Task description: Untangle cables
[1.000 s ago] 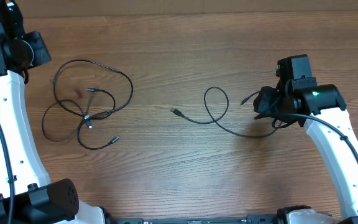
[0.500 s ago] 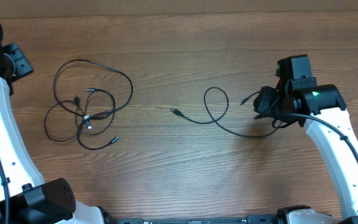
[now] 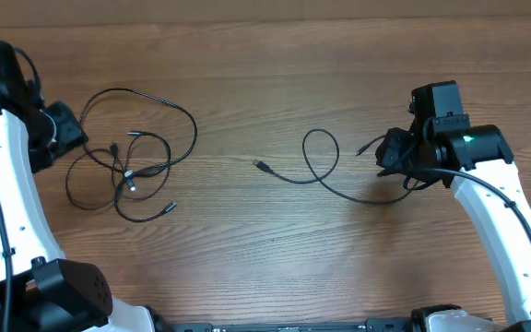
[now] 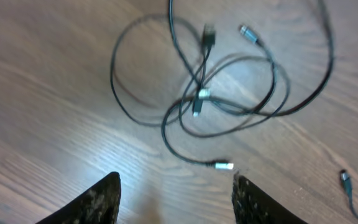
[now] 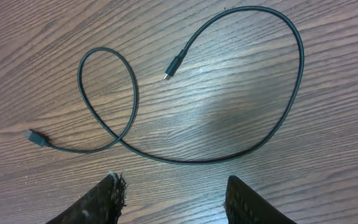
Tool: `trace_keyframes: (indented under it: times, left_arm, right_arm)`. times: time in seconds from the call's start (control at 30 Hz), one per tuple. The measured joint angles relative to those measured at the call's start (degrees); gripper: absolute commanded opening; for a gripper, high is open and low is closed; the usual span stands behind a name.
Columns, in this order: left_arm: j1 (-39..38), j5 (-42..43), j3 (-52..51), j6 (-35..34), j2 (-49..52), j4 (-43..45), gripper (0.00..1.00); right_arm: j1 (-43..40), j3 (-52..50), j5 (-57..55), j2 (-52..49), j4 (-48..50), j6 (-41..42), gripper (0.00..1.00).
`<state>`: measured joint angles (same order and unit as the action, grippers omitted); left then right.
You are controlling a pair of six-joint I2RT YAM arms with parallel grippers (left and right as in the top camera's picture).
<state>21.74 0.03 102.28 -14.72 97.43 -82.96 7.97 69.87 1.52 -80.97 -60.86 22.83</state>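
Observation:
Several thin black cables (image 3: 129, 173) lie in a tangle of loops at the left of the wooden table; their silver plug ends show in the left wrist view (image 4: 199, 94). My left gripper (image 3: 74, 138) hangs just left of that tangle, open and empty (image 4: 176, 178). One separate cable (image 3: 322, 131) lies in an open curve at centre right, clear of the others (image 5: 191, 160). My right gripper (image 3: 385, 159) is over that cable's right end, open (image 5: 174, 183), with bare wood between its fingers.
The wooden table (image 3: 247, 83) fills the view. The white arm links rise from the bases at the lower left (image 3: 12, 231) and lower right (image 3: 505, 240). One plug end (image 3: 260, 165) of the single cable points toward the table's middle.
My left arm has swung from the far left edge in toward the tangle, and its gripper now sits beside the loops. The right arm has not moved, but a thin cable in the tangle has shifted.

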Motion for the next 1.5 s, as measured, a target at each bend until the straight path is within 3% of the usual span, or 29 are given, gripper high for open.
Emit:
trace_keyframes:
  times: [0.27, 0.53, 0.73, 0.83, 1.17, 1.5]
  left_arm:
    - [1.2, 0.7, -15.0, -5.1, -0.5, 9.7, 0.59]
    - [5.4, 0.9, -29.6, -17.4, -0.6, 22.3, 0.63]
    - [4.0, 3.0, -36.0, -22.0, -0.6, 31.2, 0.72]
    - [2.7, 3.2, -37.2, -22.7, -0.6, 33.9, 0.72]
    - [-1.2, -0.2, -39.4, -24.4, -0.7, 34.4, 0.70]
    - [-1.1, -4.9, -41.6, -35.3, -0.7, 31.2, 0.81]
  right_arm:
    - [0.0, 0.0, 0.0, 0.0, -0.3, -0.1, 0.51]
    - [0.0, 0.0, 0.0, 0.0, -0.4, -0.2, 0.51]
    - [0.0, 0.0, 0.0, 0.0, -0.2, -0.2, 0.51]
    - [0.0, 0.0, 0.0, 0.0, -0.2, -0.2, 0.51]
    - [0.0, 0.0, 0.0, 0.0, -0.2, -0.2, 0.51]
    - [0.0, 0.0, 0.0, 0.0, -0.2, -0.2, 0.51]
